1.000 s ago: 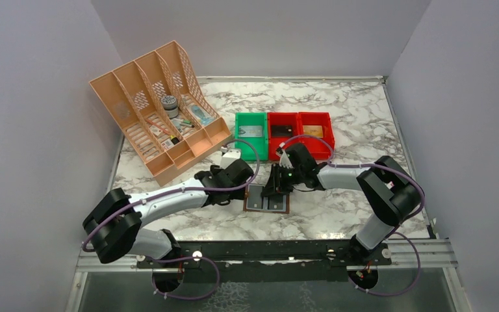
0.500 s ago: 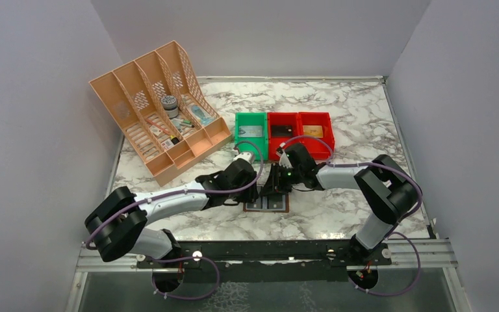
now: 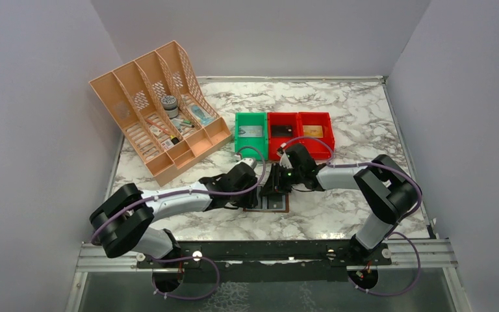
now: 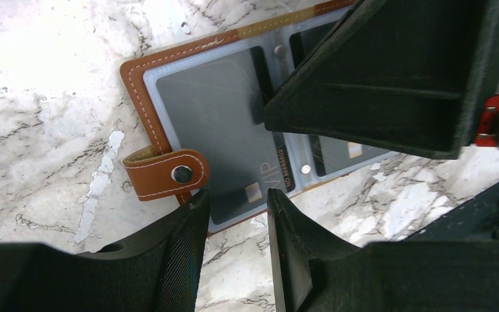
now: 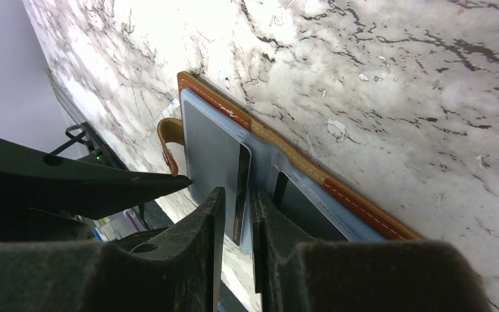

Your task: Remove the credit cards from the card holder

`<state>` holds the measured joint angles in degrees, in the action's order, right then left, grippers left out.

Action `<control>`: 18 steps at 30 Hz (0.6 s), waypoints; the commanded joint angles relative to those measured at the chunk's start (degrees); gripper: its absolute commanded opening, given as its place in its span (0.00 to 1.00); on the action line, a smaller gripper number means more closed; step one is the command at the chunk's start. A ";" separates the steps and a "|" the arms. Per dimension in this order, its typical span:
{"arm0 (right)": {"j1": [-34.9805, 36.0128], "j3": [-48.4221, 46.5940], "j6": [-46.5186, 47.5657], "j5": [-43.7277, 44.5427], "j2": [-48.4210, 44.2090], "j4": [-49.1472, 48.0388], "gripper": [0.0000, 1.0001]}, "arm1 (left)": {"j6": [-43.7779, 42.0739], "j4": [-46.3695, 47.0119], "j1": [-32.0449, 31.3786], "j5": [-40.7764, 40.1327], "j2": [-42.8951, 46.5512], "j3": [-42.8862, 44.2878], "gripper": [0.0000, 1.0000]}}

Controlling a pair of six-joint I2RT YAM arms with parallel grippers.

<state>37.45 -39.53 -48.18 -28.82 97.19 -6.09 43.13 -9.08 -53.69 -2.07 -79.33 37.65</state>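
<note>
**Ana:** What sort of place is it?

**Ben:** A tabletop [image 3: 351, 123] in white marble pattern with grey veins; plain pale grey walls [image 3: 260, 32] box it in at the back and on both sides; a black rail [image 3: 266, 250] runs along the near edge, and both arms are bolted to it.

**Ana:** What stands on it?

**Ben:** A peach file organiser [image 3: 162, 110] sits at the back left, set at an angle, with small oddments in its slots; to its right a green bin [image 3: 249, 116] and two red bins [image 3: 283, 114] touch in a row.

**Ana:** And the card holder?

**Ben:** The card holder [image 4: 135, 90] lies open and flat on the marble, near the front and in the middle, in front of the bins and between the two arms; it is brown leather with pale stitching and a grey-blue lining; its snap tab [image 4: 166, 174] sticks out at one side.

**Ana:** The cards?

**Ben:** A grey-blue credit card [image 4: 208, 117] with a darker band sits in the pocket by the tab; a second card [image 4: 334, 153] shows in the other pocket, mostly hidden under the right arm's finger.

**Ana:** The grippers?

**Ben:** The left gripper [image 4: 237, 195] hangs over the holder's outer edge just beside the tab, its fingers spread part way with nothing between the pads; the right gripper [image 5: 238, 192] is down at the holder's fold, its fingers nearly pressed together, the card's dark band showing in the slit; whether it pinches the card or only stands over it I cannot tell.
</note>
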 commanded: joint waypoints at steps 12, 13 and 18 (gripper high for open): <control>0.43 2.77 -1.42 -1.33 1.73 -3.96 0.18 | -0.87 -4.62 -1.78 -4.15 -5.26 0.81 0.28; 0.38 2.86 -1.61 -1.22 1.29 -3.97 0.18 | -0.50 -4.67 -1.82 -4.48 -5.25 0.71 0.28; 0.34 1.77 -0.65 -2.95 0.67 -1.98 0.21 | 0.36 -5.20 -1.83 -5.44 -5.84 0.88 0.27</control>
<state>37.36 -38.22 -49.50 -30.68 97.82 -9.80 42.15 -11.84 -55.13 -5.41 -82.41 39.20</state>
